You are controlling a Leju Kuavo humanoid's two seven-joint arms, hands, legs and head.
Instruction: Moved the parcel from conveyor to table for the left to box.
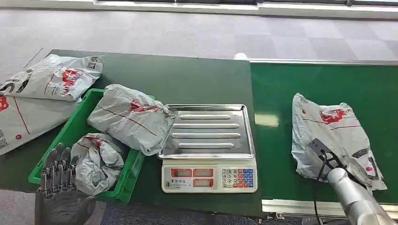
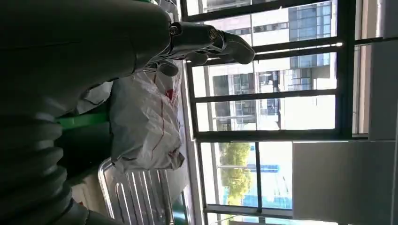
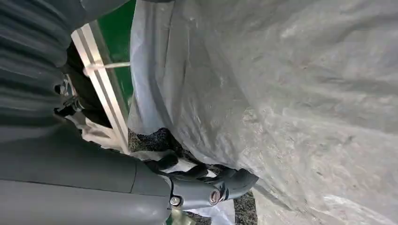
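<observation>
A grey plastic parcel (image 1: 328,136) with red print lies flat on the green conveyor (image 1: 281,89) at the right. My right arm reaches in from below to the parcel's near edge. In the right wrist view the parcel (image 3: 291,93) is very close, and the thumb of my right hand (image 3: 187,185) lies by its edge. The other fingers are partly hidden, so I cannot tell whether the hand grips it. My left hand (image 1: 58,176) is raised by the near corner of a green box (image 1: 51,157), fingers straight, holding nothing. Its fingers (image 2: 211,42) are stretched out.
The green box holds two grey parcels (image 1: 131,117) (image 1: 96,161). A scale (image 1: 209,177) with a steel tray (image 1: 209,110) stands on the dark green table (image 1: 187,79) between box and conveyor. Two flat parcels (image 1: 51,77) (image 1: 23,122) lie at the far left.
</observation>
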